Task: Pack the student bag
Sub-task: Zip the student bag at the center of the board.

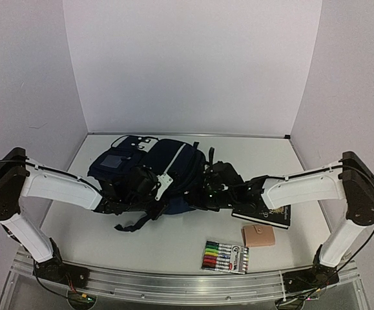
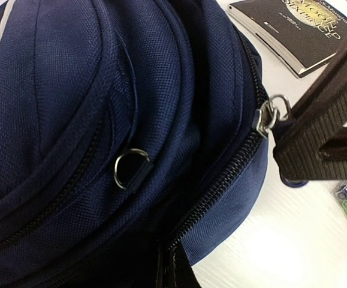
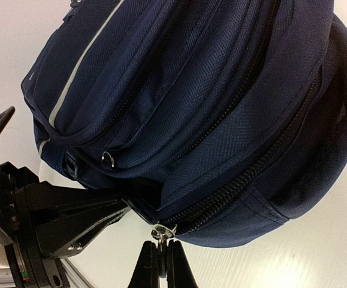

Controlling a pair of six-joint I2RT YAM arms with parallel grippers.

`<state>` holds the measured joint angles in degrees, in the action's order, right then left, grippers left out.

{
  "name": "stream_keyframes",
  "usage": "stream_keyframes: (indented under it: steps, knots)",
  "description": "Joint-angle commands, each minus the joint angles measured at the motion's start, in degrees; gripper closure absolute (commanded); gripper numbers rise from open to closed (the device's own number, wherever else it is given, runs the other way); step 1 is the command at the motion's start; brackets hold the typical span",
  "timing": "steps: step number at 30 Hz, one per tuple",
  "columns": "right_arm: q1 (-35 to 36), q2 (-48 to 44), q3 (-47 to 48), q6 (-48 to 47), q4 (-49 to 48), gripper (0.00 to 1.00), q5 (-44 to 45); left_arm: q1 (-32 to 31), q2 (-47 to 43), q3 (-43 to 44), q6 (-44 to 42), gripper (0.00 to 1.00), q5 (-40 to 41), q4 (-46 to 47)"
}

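Navy student bag (image 1: 167, 174) is lying on the surface (image 1: 141, 242); left end effector (image 3: 124, 205) is pinching its edge; right end effector (image 3: 161, 252) is clamping the zipper pull (image 3: 160, 231); pull may be slipping free if bag drags.

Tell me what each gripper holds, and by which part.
The right gripper pinches the student bag by its zipper pull; the left gripper clamps fabric beside it.

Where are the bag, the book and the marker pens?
student bag (image 1: 157, 155), top view, its navy top panel.
book (image 1: 267, 216), top view, its black cover.
marker pens (image 1: 225, 256), top view, middle of the pack.
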<state>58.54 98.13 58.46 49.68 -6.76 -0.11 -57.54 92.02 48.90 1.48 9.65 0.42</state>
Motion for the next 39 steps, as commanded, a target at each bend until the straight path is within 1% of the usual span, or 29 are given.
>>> stream_keyframes:
  steps: [1, 4, 11, 14, 17, 26, 29, 30, 31, 33, 35, 36, 37, 39]
  knots:
    - [-1.18, -5.23, 1.86, 1.66, -2.09, 1.00, 5.41, 0.50, -3.46, -3.22, 0.78, 1.00, 5.92, -0.65]
    - [-3.40, -5.58, 1.43, 1.99, -1.15, 1.00, 4.56, 0.52, -5.28, -5.28, 1.42, 1.00, 7.96, -1.06]
    - [-8.97, -5.31, 0.56, 1.29, -0.64, 1.00, -2.11, 0.58, -10.86, -8.58, 3.99, 1.00, 10.72, -4.58]
    - [-11.22, -3.73, 0.06, 0.56, -0.46, 1.00, -4.75, 0.56, -13.74, -10.22, 5.25, 1.00, 13.03, -5.25]
    - [-12.93, -1.78, -0.06, -0.76, -0.51, 1.00, -6.27, 0.58, -17.01, -11.85, 6.30, 1.00, 13.65, -5.06]
    - [-18.22, 0.97, 0.78, -6.84, -0.54, 1.00, -7.36, 2.55, -23.14, -13.09, 9.62, 1.00, 12.69, -7.48]
    - [-18.24, 1.18, 2.10, -9.82, -0.71, 1.00, -11.06, 3.58, -24.08, -11.94, 11.12, 1.00, 10.54, -9.99]
    - [-18.24, 1.11, 2.40, -10.67, -0.86, 1.00, -12.81, 3.69, -24.09, -10.83, 11.78, 0.94, 9.13, -11.51]
    - [-18.24, 0.98, 2.58, -11.28, -0.96, 1.00, -14.79, 3.72, -23.94, -9.24, 12.51, 0.84, 7.42, -13.13]
    - [-18.20, 0.41, 2.65, -12.00, -0.98, 1.00, -17.77, 3.74, -23.63, -5.23, 13.59, 0.55, 2.79, -15.73]
    - [-18.07, -0.32, 2.26, -12.15, -1.04, 1.00, -19.09, 3.73, -23.44, -0.45, 13.81, 0.37, -2.92, -17.72]
    - [-17.99, -0.86, 1.87, -12.15, -1.06, 1.00, -19.34, 3.70, -23.24, 2.30, 13.71, 0.30, -5.69, -18.43]
    - [-17.94, -1.17, 1.45, -12.15, -1.06, 1.00, -19.39, 3.69, -22.76, 5.14, 13.54, 0.25, -8.67, -18.98]
    - [-17.88, -1.56, 0.78, -12.14, -1.16, 1.00, -19.29, 3.75, -21.03, 10.31, 13.03, 0.20, -13.15, -19.69]
